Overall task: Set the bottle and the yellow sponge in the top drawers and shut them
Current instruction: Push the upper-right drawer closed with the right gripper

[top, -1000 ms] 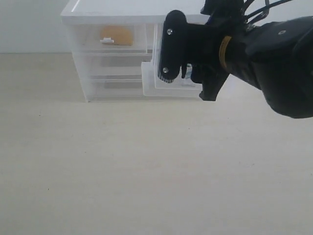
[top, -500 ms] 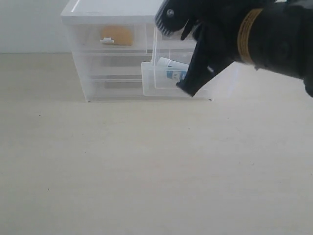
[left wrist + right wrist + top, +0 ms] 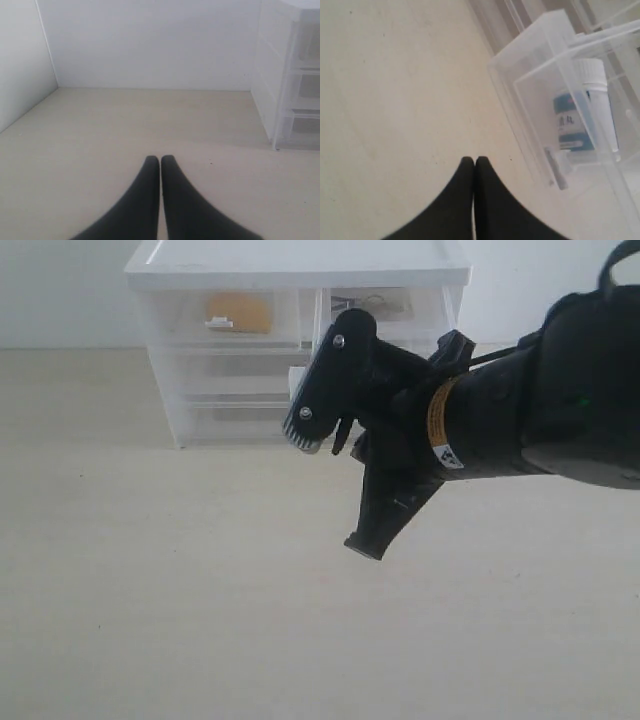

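Right arm point(image 3: 540, 410) drawn back from the cabinet point(image 3: 300, 262), where it had worked a second before; I kept the right pincer point(image 3: 474, 164) pressed together, empty. Just ahead of its tips stood the top right drawer point(image 3: 520, 70), pulled out, the bottle point(image 3: 574, 120) lying inside: only shutting remained, I judged. Farther beyond, the yellow sponge point(image 3: 240, 312) sat in the shut top left drawer point(image 3: 175, 315). The left pincer point(image 3: 160, 162) was likewise together, above a pale table point(image 3: 180, 590); white walls point(image 3: 150, 45) stood beyond.

cabinet point(image 3: 300, 262): 1 | small top drawers point(image 3: 180, 315): 2 | bottle point(image 3: 577, 117): 1 | sponge point(image 3: 240, 312): 1 | grippers: 2, left gripper point(image 3: 160, 160) and right gripper point(image 3: 474, 161)
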{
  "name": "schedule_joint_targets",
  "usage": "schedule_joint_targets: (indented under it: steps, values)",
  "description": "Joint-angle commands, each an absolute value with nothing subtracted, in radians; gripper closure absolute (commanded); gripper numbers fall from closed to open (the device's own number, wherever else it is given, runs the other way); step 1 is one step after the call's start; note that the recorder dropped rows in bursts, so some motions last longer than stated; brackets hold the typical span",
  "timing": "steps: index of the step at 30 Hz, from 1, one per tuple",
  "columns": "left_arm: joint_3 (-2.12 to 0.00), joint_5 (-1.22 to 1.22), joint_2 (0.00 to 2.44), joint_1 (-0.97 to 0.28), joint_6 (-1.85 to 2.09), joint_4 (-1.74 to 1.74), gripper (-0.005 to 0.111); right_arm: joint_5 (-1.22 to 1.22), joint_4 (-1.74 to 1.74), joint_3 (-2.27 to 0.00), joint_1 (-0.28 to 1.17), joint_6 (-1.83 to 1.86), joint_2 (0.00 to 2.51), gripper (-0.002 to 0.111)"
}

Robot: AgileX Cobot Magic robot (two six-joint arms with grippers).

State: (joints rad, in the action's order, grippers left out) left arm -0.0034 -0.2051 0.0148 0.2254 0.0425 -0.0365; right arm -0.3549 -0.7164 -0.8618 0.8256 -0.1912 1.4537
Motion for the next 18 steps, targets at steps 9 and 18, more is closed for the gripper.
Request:
schedule_joint_targets:
  steps: [9,18]
  values:
    - [0.0,-0.201,0.019,0.223,0.033,-0.043,0.103,-0.39,-1.017,-0.984,0.753,-0.443,1.51,0.109]
    - [0.0,-0.201,0.019,0.223,0.033,-0.043,0.103,-0.333,-1.059,-1.031,0.646,-0.511,1.533,0.109]
